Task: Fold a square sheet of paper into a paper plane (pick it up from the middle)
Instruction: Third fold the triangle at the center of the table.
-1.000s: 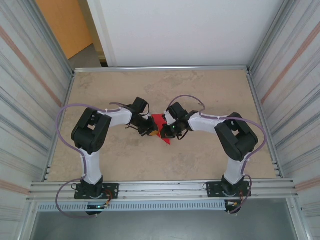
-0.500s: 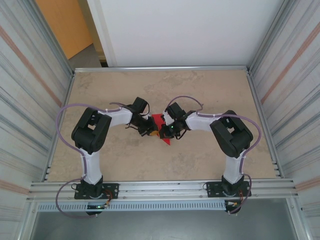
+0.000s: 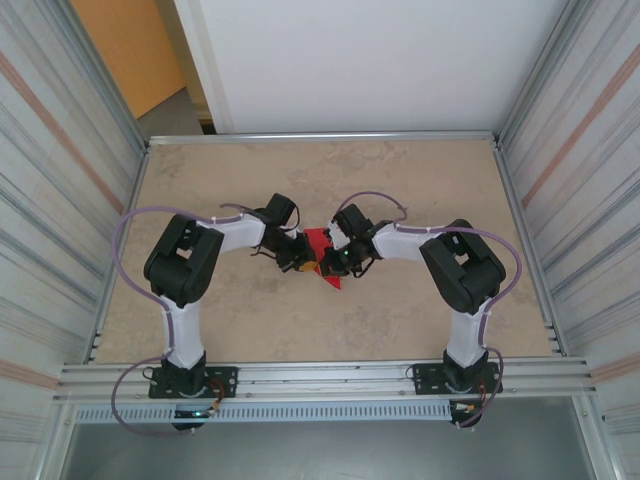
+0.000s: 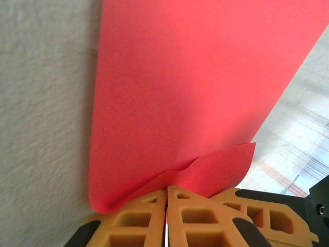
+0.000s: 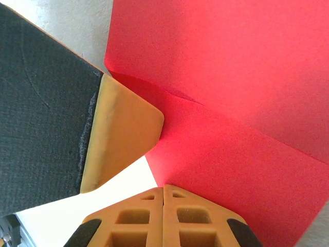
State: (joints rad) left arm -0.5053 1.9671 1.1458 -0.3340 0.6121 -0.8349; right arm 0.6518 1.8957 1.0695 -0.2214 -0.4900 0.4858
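Near the middle of the mottled beige table, the two arms meet at a thin, bright red paper sheet. The left gripper has its ribbed orange fingers pressed together, pinching the sheet's near edge. From there the paper fans out toward twelve o'clock, with a small folded flap at four. The right gripper is also clamped tight, nipping the creased sheet, which spreads toward one o'clock. A rounded orange pad, backed by grainy black material, touches the crease at nine. The paper looks smooth, matte and plain.

the square sheet of paper is plain bright red, fingers orange, table mottled beige.
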